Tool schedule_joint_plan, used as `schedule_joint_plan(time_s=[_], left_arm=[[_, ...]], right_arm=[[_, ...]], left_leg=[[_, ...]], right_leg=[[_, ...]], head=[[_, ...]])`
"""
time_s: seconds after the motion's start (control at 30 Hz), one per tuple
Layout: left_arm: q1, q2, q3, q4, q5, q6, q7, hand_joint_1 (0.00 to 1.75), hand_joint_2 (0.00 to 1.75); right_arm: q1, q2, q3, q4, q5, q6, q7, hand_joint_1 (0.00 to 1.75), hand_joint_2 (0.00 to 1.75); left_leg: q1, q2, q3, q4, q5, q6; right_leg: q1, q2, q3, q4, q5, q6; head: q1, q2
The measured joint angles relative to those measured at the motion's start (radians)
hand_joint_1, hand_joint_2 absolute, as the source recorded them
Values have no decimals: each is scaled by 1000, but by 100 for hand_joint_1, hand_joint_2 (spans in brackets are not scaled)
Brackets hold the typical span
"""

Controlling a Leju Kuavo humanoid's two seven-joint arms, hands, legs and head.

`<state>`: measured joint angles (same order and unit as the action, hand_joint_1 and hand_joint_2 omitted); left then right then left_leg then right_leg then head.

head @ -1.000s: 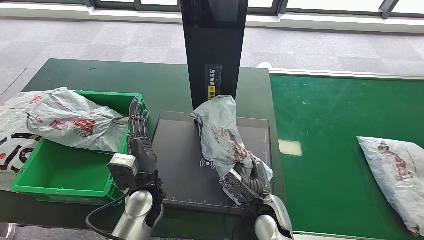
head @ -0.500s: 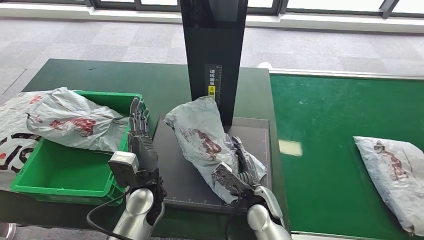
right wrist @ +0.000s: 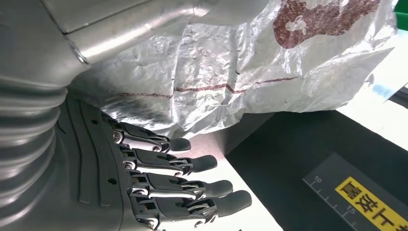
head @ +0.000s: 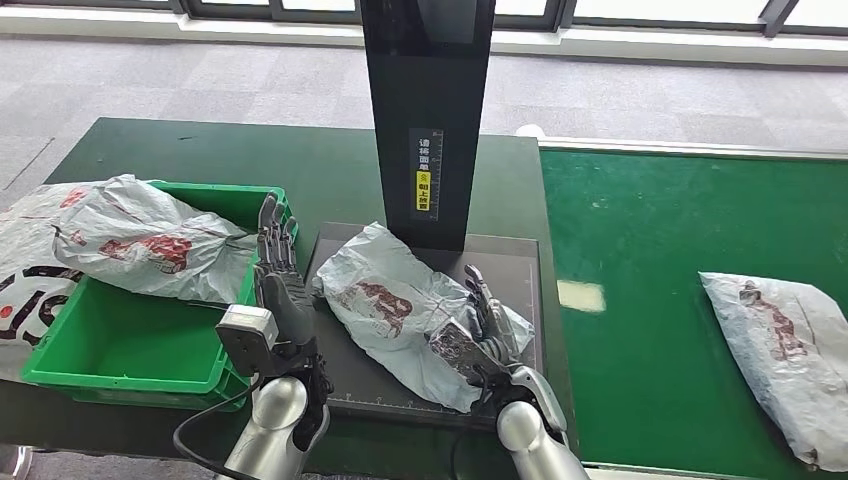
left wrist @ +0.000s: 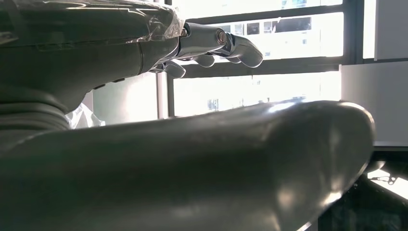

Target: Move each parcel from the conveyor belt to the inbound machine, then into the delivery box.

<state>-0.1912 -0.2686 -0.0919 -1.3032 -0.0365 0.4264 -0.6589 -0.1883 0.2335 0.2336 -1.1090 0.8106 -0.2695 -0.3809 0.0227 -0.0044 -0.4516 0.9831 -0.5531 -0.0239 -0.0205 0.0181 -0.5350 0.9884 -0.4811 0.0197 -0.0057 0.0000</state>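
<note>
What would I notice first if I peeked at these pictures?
Probably the crinkly grey parcel lying on the dark scanner plate, with the robot's right hand against its near end. Right behind it stands a tall black post. To the left, a green box has another parcel draped over its edge, and one more waits on the green belt at the right.

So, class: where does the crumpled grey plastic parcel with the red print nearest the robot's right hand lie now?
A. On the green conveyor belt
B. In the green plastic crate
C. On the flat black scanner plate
C: the crumpled grey plastic parcel lies across the flat black scanner plate below the black upright post, with the right robot hand at its near end.
</note>
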Motion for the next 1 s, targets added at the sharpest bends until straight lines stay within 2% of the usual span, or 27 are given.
schedule_joint_plan(time_s=[0.2, 0.33, 0.47, 0.63, 0.87, 1.0], left_arm=[[5, 0, 0, -17, -22, 48, -9, 0, 0], [28, 1, -4, -50, -77, 124, -23, 0, 0], [37, 8, -27, -69, -134, 150, -20, 0, 0], [16, 24, -61, -35, -229, 121, 45, 0, 0], [-37, 50, -84, 67, -334, 2, 139, 0, 0], [-43, 54, -86, 82, -349, -9, 147, 0, 0]], right_arm=[[19, 0, -7, -39, -23, -26, -58, 0, 175], [112, 0, -5, -223, -46, -156, -148, 0, 175], [217, -2, 5, -423, -60, -294, -180, 0, 175], [311, -4, 6, -563, -130, -414, -283, 0, 175], [397, -4, 16, -681, -143, -430, -317, 0, 175], [407, -4, 17, -695, -144, -430, -317, 0, 175]], left_leg=[[0, 0, 0, 0, 0, 0], [0, -1, -1, 0, 0, 0], [0, -2, -5, 0, -1, 0], [-1, -2, -4, 0, -1, 1], [-1, -1, -7, 0, -1, 0], [-1, -1, -7, 0, -1, 0]], right_leg=[[0, 0, 0, 0, 0, 0], [0, -1, -1, 0, -1, 0], [0, -2, -1, 0, -1, -1], [0, -3, -1, -1, -1, 0], [0, -2, 0, 0, -1, -1], [0, -1, -1, 0, -1, -1]], head=[[0, 0], [0, 0], [0, 0], [0, 0], [0, 0], [0, 0]])
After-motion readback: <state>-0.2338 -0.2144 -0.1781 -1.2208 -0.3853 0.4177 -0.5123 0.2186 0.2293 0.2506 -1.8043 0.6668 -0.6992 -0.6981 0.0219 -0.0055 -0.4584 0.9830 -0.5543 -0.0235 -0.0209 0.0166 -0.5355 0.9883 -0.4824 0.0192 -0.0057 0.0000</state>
